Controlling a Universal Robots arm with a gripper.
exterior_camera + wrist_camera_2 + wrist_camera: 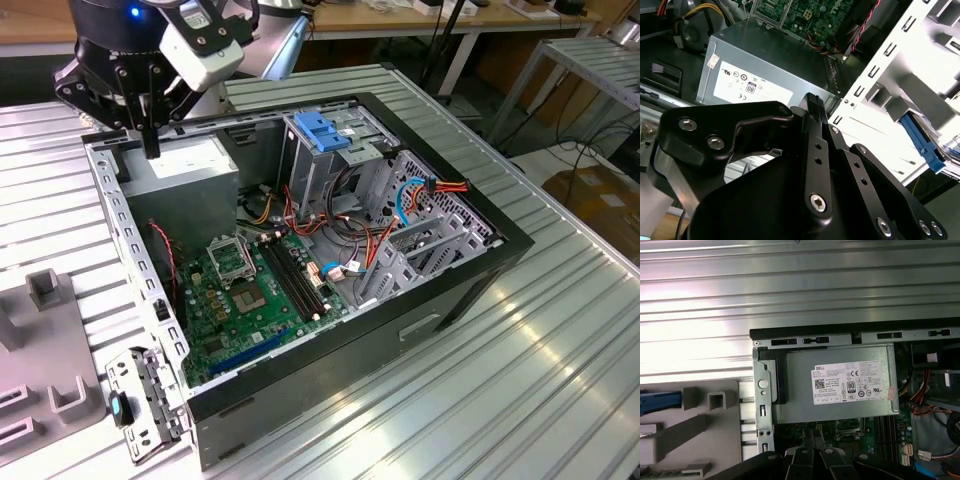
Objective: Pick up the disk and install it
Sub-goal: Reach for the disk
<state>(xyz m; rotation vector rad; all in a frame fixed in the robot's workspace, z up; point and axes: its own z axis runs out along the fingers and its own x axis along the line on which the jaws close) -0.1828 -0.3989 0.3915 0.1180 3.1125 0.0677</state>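
1. Currently, in the exterior view, an open computer case [330, 375] lies on its side on a ribbed metal table [520, 380], interior facing up. The gripper [150, 148] hangs at the case's far corner, toward the exterior view's left, above the edge of the grey power supply box [190, 172]. Its fingers are pressed together into one black bar, pinching nothing. Whether the tips touch the box cannot be told. Inside the case are a green motherboard [250, 290], a metal drive cage [305, 175] topped by a blue bracket [320, 130], and red and blue cables [430, 190]. A grey fixture [40, 360] sits on the table just beside the case, toward the exterior view's left.
2. In the second wrist view, the gripper [812, 98] has its fingers meeting at the tips, over the power supply box [770, 65] with its white sticker. Beyond the bright case rim [875, 85], the disk [921, 141] is seen only as a blue side rail, outside the case. Glare washes out the rest of its body.
3. In the first wrist view, the gripper [815, 437] is closed above the motherboard [870, 440], near the power supply box [800, 390]. The disk [660, 401], again seen as a blue rail, rests at the grey fixture [715, 440], outside the case [840, 333] and well apart from the gripper. Table [790, 290] slats run beyond the case
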